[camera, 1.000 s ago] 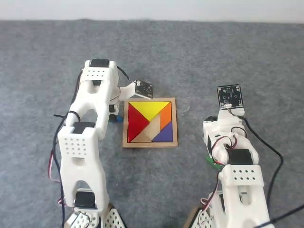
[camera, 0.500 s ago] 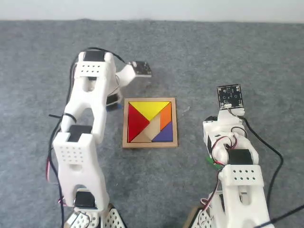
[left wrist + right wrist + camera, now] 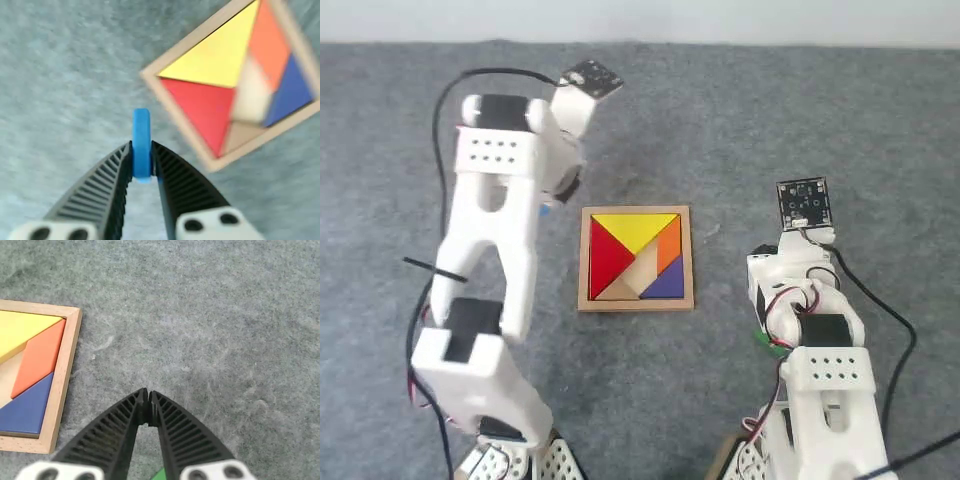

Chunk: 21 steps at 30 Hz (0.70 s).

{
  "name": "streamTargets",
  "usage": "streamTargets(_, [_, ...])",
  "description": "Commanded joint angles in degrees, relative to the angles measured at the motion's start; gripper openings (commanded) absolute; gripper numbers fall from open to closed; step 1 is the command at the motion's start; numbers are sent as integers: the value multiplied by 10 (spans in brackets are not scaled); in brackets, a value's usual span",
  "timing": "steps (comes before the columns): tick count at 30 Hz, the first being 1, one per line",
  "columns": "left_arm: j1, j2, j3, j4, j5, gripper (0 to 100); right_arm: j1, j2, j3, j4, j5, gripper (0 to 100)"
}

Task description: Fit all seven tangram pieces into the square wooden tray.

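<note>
No text is legible; print on the camera board (image 3: 803, 203), if any, is too small

One wooden tray (image 3: 635, 304), four coloured pieces inside (yellow (image 3: 635, 230), red (image 3: 608, 262), orange (image 3: 669, 252), violet-blue (image 3: 665, 286)), one blue piece (image 3: 141, 142), two arms (image 3: 485, 250) (image 3: 820, 340).

High view looks down at a slant over table (image 3: 770, 120), wrist views close, all sharing tray (image 3: 584, 260)

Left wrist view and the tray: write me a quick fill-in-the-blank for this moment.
The left claw is shut on a piece coloured ____.
The right claw, above bare carpet, is ____.
In the tray, the yellow triangle borders a big triangle coloured ____.
Missing words: blue; shut; red.
</note>
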State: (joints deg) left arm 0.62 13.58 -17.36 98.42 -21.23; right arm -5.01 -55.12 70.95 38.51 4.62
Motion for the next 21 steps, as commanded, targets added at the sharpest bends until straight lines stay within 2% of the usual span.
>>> streamTargets(1, [78,-65,46,-11,207,12,2,3,-3,-8,7,8])
streamTargets(9, [189,-71,219,-203,388,12,6,3,-4,-8,7,8])
streamTargets(13, [207,-69,269,-299,425,12,6,3,-4,-8,7,8])
streamTargets(21, [223,-62,281,-354,469,13,6,3,-4,-8,7,8])
